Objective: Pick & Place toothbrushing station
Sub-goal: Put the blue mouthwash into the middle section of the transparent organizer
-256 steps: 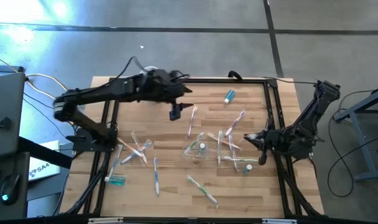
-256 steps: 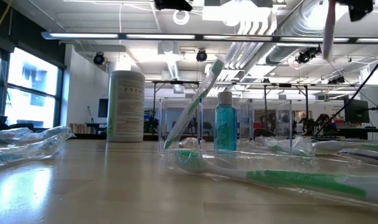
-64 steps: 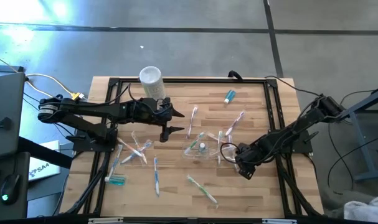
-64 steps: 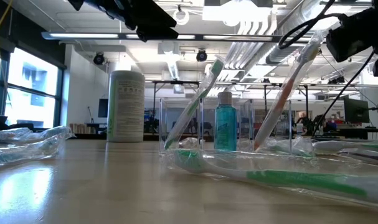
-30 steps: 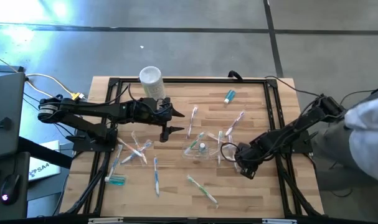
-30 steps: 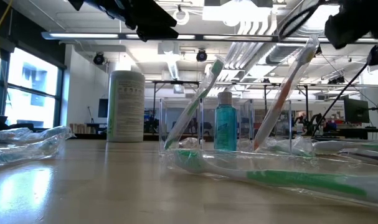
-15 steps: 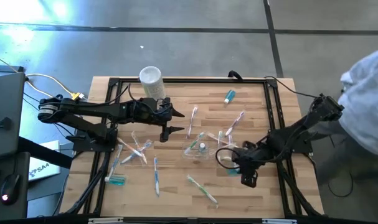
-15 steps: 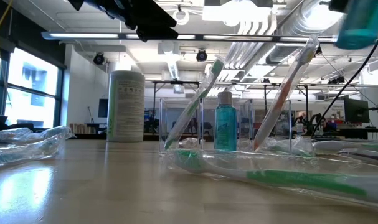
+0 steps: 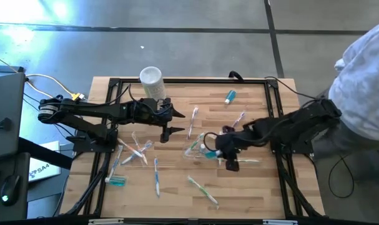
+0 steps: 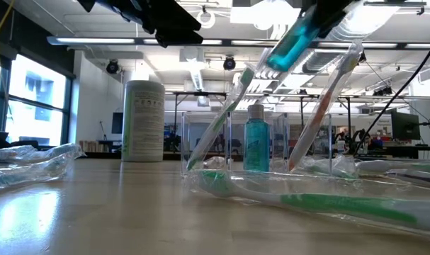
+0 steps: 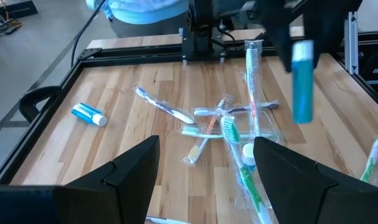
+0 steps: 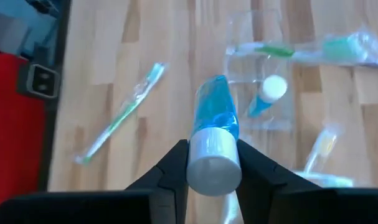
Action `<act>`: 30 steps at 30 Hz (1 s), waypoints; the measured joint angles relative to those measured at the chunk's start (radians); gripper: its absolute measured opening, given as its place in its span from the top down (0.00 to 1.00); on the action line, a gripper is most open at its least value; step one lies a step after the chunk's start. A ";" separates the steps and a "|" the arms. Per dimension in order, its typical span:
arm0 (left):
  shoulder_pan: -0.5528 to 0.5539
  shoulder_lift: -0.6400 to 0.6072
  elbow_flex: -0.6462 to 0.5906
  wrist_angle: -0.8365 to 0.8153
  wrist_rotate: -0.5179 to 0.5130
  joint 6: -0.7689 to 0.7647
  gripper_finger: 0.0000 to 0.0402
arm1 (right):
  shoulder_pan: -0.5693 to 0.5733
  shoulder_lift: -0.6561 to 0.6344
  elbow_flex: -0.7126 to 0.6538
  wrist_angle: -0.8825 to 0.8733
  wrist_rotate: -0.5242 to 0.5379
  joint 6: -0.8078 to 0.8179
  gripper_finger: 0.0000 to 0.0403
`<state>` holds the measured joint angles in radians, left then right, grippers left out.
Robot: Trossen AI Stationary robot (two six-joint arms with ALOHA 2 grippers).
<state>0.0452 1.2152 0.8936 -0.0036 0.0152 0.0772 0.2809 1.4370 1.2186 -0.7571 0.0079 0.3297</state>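
wooden table (image 9: 177, 187): right pincer (image 12: 212, 163) grips small blue bottle (image 12: 215, 134); left pincer (image 11: 204, 168) open.

High view looks straight down on the whole table (image 9: 177, 187); low view sits at tabletop level, facing the room. Both wrist views look past their fingers at the cup (image 12: 258, 87), which every view shares.
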 joint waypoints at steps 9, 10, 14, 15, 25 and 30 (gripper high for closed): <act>0.000 0.000 0.000 -0.014 0.000 0.000 0.37 | -0.102 0.133 0.038 0.014 -0.034 -0.093 0.78; 0.000 0.000 0.000 -0.018 0.000 0.000 0.37 | -0.102 0.147 0.046 0.010 -0.038 -0.099 0.78; 0.000 0.000 0.000 -0.029 0.000 0.000 0.37 | -0.100 0.195 0.077 -0.025 -0.062 -0.109 0.78; 0.000 0.000 0.000 -0.031 0.000 0.000 0.37 | -0.100 0.204 0.083 -0.033 -0.063 -0.110 0.78; 0.000 0.000 0.000 -0.044 0.000 -0.001 0.37 | -0.101 0.222 0.093 -0.046 -0.026 -0.126 0.78; 0.000 0.000 0.000 -0.045 0.000 -0.001 0.37 | -0.101 0.222 0.093 -0.046 -0.008 -0.144 0.78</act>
<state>0.0450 1.2152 0.8936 -0.0483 0.0152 0.0765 0.1802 1.6588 1.3121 -0.8028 0.0000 0.1856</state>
